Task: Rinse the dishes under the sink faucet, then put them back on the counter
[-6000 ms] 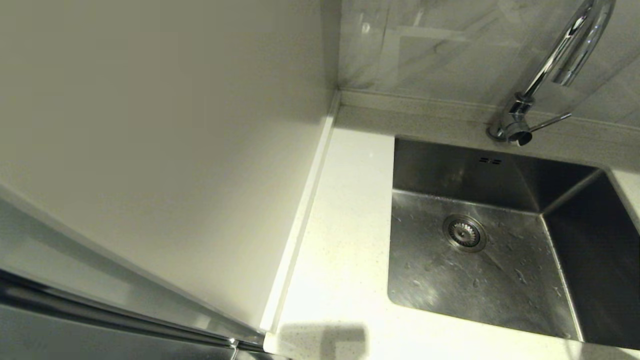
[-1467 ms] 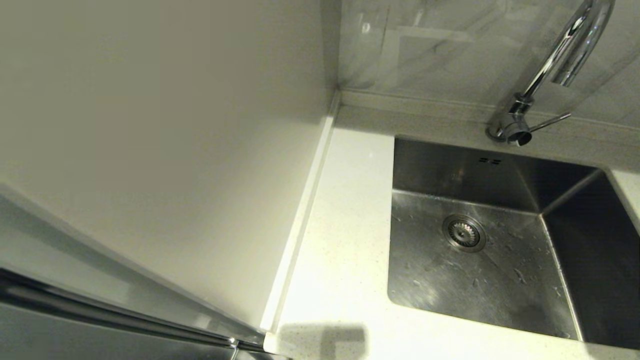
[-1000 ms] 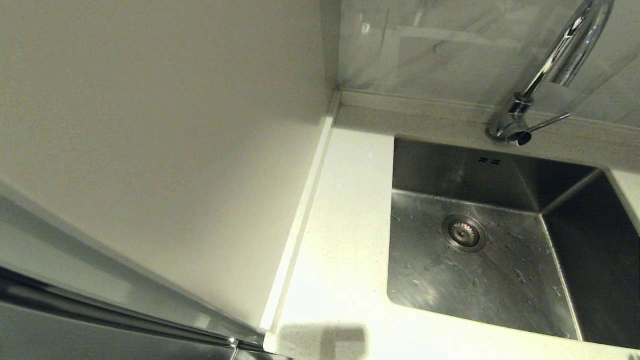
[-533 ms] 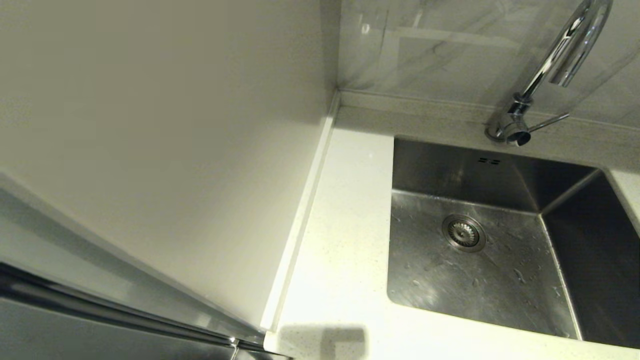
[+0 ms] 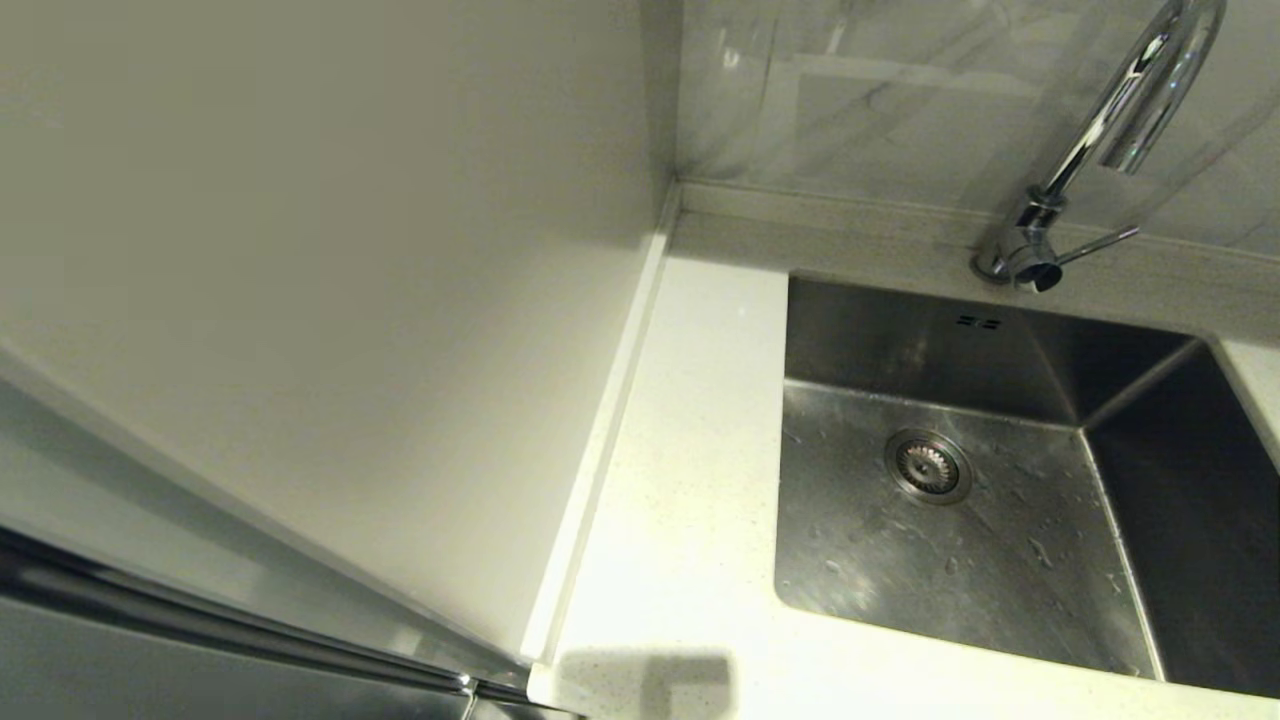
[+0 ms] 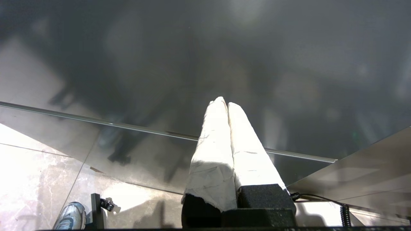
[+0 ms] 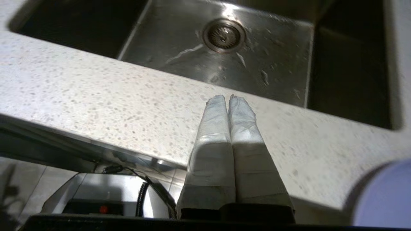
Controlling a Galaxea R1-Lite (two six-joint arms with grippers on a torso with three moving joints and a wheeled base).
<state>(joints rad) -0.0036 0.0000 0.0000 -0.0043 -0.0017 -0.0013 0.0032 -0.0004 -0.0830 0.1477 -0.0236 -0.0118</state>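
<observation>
Sink point(image 5: 960, 540) empty, faucet point(image 5: 1110, 130) dry, right claw point(image 7: 228, 97) pinched shut and empty over the table point(image 7: 96, 99) edge, left claw point(image 6: 223, 102) shut, parked low; a lilac plate point(image 7: 382, 199) nearby: rinsing seemingly not begun, next move needs opening onto that dish.

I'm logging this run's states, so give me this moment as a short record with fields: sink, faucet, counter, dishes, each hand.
sink: no dishes inside; water droplets on the floor around the drain strainer
faucet: no water seen running; side lever sticks out at its base
counter: bare strip beside the sink in the head view
dishes: only a lilac rounded edge shows, at the corner of the right wrist view
right hand: shut, holding nothing, at the counter's front edge
left hand: shut, holding nothing, parked below the counter
</observation>
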